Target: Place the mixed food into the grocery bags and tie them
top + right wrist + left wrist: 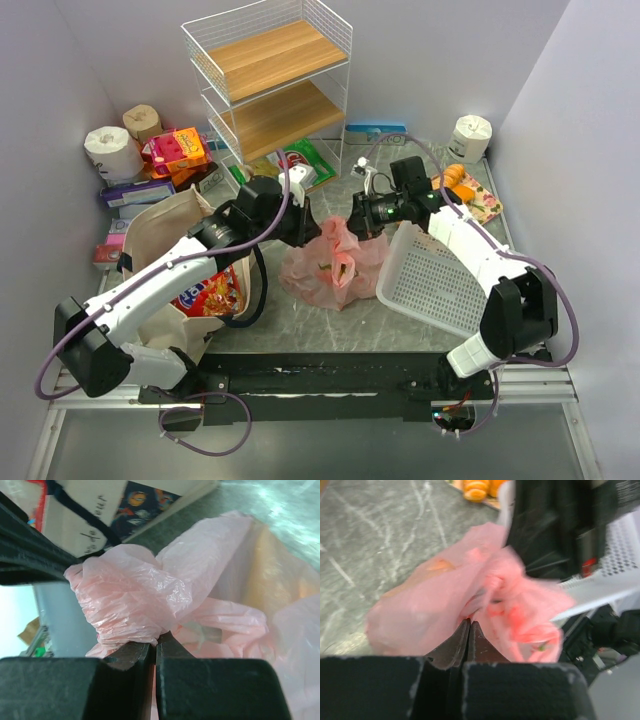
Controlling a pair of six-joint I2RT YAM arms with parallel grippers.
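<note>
Centrally on the grey marbled counter [290,325] sits the pink plastic bag [330,262] [435,605] [150,595], bulging, with both arms meeting over its top. The left end effector [300,225] [470,622] is closed, its tips pressed together on a fold of the bag's film. The right end effector [358,222] [156,639] is closed too – a crumpled, bunched knot of pink film rises straight from its tips. To the left, the beige canvas tote [165,235] stands open with a red snack packet [210,292] showing inside. A white basket [435,280] lies tilted just right of the bag – under the right arm.
</note>
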